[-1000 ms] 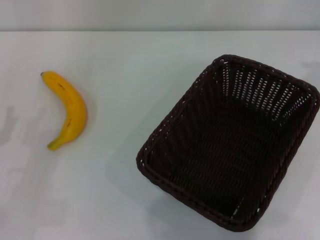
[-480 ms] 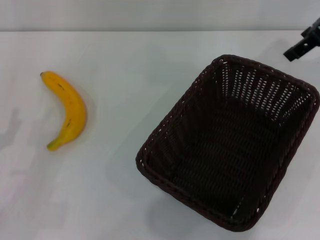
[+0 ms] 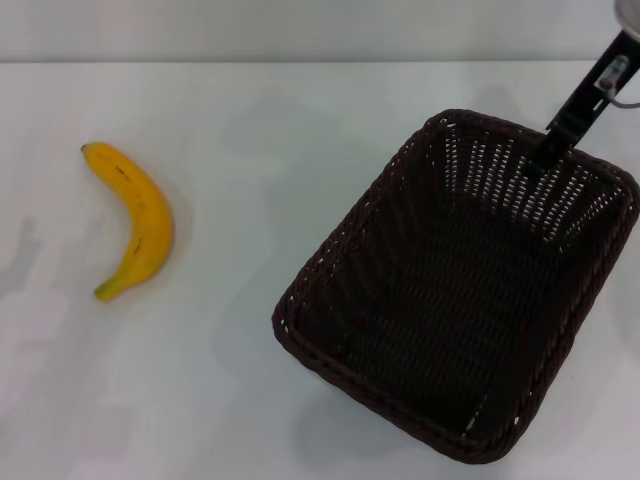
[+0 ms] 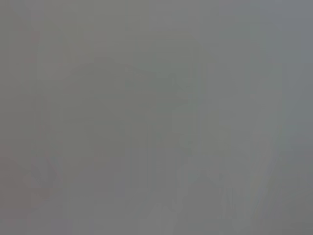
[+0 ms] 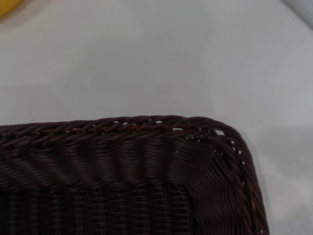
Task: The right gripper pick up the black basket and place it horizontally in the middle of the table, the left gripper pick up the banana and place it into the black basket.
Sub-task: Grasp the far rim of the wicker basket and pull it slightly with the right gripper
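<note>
The black basket (image 3: 335, 255) stands on the white table (image 3: 260, 150) at the right, turned at an angle, open side up and empty. The banana (image 3: 143, 220) lies on the table at the left, well apart from the basket. My right gripper (image 3: 550, 152) reaches in from the top right corner, its black finger (image 3: 578, 103) pointing down at the basket's far rim. The right wrist view shows a corner of the basket's braided rim (image 5: 146, 125) close up and a bit of the banana (image 5: 7, 5). My left gripper is out of view.
The table's far edge (image 3: 300, 62) runs along the top of the head view. The left wrist view shows only a plain grey blur.
My right gripper has come in from the top right and moved down and left to the basket's far rim. The basket and the banana have not moved.
</note>
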You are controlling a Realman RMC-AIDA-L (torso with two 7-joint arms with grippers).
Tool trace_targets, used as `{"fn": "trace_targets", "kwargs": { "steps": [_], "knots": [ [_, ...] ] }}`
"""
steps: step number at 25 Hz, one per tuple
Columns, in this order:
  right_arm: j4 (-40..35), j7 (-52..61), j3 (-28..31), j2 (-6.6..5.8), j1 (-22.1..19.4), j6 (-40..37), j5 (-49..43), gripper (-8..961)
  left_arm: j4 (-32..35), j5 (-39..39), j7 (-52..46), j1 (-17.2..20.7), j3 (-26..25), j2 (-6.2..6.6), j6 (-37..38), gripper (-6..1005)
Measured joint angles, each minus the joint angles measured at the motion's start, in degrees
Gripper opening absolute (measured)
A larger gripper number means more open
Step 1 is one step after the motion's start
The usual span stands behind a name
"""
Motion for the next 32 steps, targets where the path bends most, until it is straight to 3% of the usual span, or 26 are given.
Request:
{"fn": "trace_targets", "kwargs": {
  "steps": [4,24,32],
  "knots": [
    [2.6,0.9,-0.4,0.69,2.1,-2.1,-2.3,733,0.0,0.1,0.2,0.0,0.0,0.00,0.1,880],
    [20.6,1.8,-6.4,0.84,10.3,-12.2,-4.7,733,-0.5,0.5,0.6,0.9,0.0,-0.28,0.4,881],
    [23.4,0.7,-9.0,1.07,11.2,-13.3,-4.7,726,-0.5,0.4,0.7,0.6,0.0,-0.36,0.4,880]
  ]
}}
